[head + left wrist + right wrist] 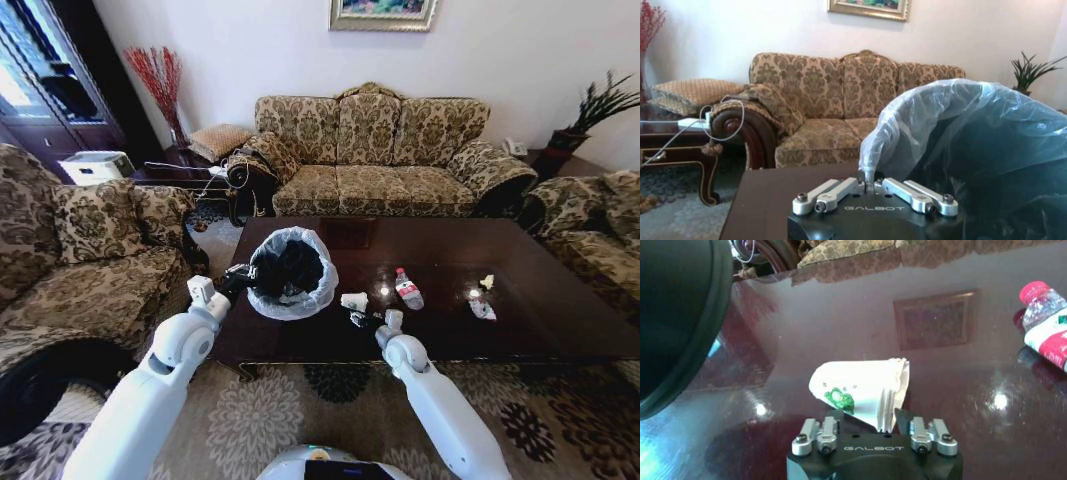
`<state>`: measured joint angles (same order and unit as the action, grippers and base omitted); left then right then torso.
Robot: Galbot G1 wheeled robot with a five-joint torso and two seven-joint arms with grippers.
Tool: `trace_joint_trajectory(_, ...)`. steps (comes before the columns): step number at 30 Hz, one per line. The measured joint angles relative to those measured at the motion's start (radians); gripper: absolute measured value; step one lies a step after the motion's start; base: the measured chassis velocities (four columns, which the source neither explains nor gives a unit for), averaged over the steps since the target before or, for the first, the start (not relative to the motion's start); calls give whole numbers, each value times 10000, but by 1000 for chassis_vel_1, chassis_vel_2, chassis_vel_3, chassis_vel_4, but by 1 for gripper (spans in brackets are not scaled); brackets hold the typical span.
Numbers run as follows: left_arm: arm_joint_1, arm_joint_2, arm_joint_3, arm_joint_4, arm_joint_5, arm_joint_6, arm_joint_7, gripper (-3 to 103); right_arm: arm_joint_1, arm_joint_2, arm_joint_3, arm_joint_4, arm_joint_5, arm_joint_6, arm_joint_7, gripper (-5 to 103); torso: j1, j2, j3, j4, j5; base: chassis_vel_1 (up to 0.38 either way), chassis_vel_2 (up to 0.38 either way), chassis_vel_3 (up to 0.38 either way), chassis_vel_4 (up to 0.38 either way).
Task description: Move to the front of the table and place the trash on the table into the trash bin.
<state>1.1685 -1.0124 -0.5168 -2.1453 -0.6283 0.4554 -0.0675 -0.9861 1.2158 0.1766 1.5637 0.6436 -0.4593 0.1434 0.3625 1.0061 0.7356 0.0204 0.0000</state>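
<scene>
On glossy dark table (pixel 560 320), right gripper (pixel 870 416) straddles crumpled white cup (pixel 860 387); left gripper (pixel 870 186) pinches ruffled bin bag (pixel 960 130)

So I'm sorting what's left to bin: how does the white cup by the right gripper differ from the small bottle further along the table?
The white cup is opaque paper with a green mark, crushed at its rim; the bottle is clear plastic with a red cap and red label. The cup lies directly in front of the right gripper, near the trash bin; the bottle lies farther off. Both lie on their sides on the table.
</scene>
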Motion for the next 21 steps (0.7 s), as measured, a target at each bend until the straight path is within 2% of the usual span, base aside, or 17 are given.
trace_joint_trajectory(2, 7, 15, -24, -6, -9, 1, -1, 1, 31, -39, -31, 18, -237, 127, -38, 39, 1, -1, 0, 0, 1, 0, 0, 0, 0)
trace_joint_trajectory(3, 7, 15, -24, -6, -9, 1, -1, 1, 31, -39, -31, 18, -237, 127, -38, 39, 1, -1, 0, 0, 1, 0, 0, 0, 0)
trace_joint_trajectory(5, 21, 33, -36, -10, -18, 2, -1, 1, -81, -105, -72, 304, -482, 183, -39, 28, 1, 0, 0, 0, -1, 0, 0, 0, 0)
trace_joint_trajectory(8, 23, 64, -38, -10, -31, 2, 3, 1, -263, -215, -139, 575, -863, 333, -164, 23, 0, 0, 0, -1, -2, 0, 0, 0, 0)
trace_joint_trajectory(11, -2, 64, -33, 16, -40, 2, 21, 1, -307, -214, -160, 429, -1242, 571, -420, 7, -1, 2, 0, 0, -2, 0, 0, 0, 0)
trace_joint_trajectory(14, -4, 65, -30, 28, -43, 2, 31, 1, -217, -146, -144, 229, -1230, 590, -467, 1, 0, 2, 0, -1, 0, 0, 0, 0, 0)
trace_joint_trajectory(21, 17, 80, -77, 105, -51, -19, 104, 1, 89, -6, -123, -202, -1141, 621, -621, 0, 0, 2, 0, 0, -1, 0, 0, 0, 0)
